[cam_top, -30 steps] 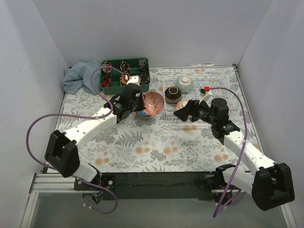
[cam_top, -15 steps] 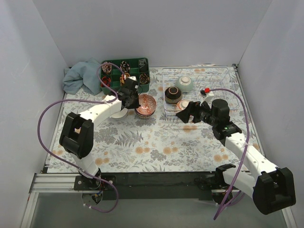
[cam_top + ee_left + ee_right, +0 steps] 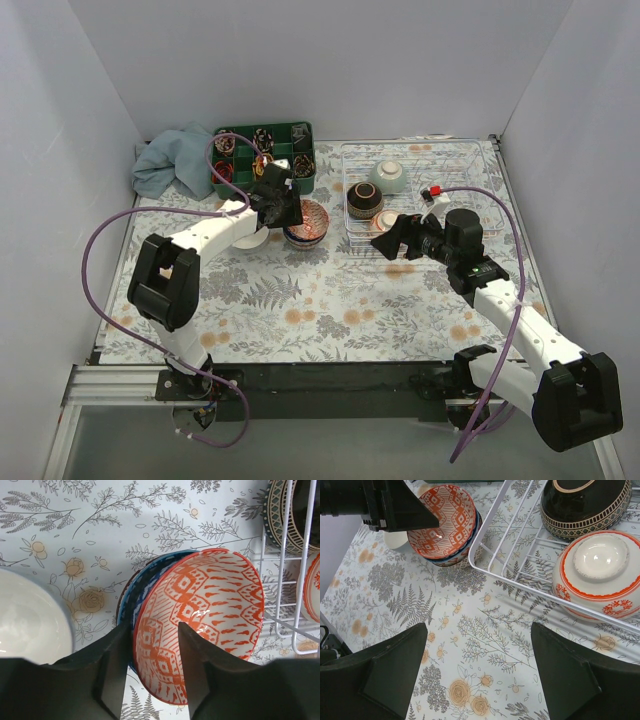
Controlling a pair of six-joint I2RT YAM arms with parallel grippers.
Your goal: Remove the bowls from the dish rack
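My left claw (image 3: 152, 677) has let go of the rim of the orange bowl (image 3: 210, 605), which is tilted into the blue bowl (image 3: 142, 587) just ahead, on the worktop (image 3: 75, 530) outside the dish rack (image 3: 452, 176). My right claw (image 3: 480, 660) gapes wide, empty. The rack ahead of it holds three more: black bowl (image 3: 585, 502), upturned red-rimmed bowl (image 3: 600, 570), pale green bowl (image 3: 389, 176).

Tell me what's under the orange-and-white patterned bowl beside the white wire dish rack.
The orange-and-white patterned bowl sits tilted in a dark blue bowl, of which only rim and outer wall show. Its inside and whatever lies beneath are covered.
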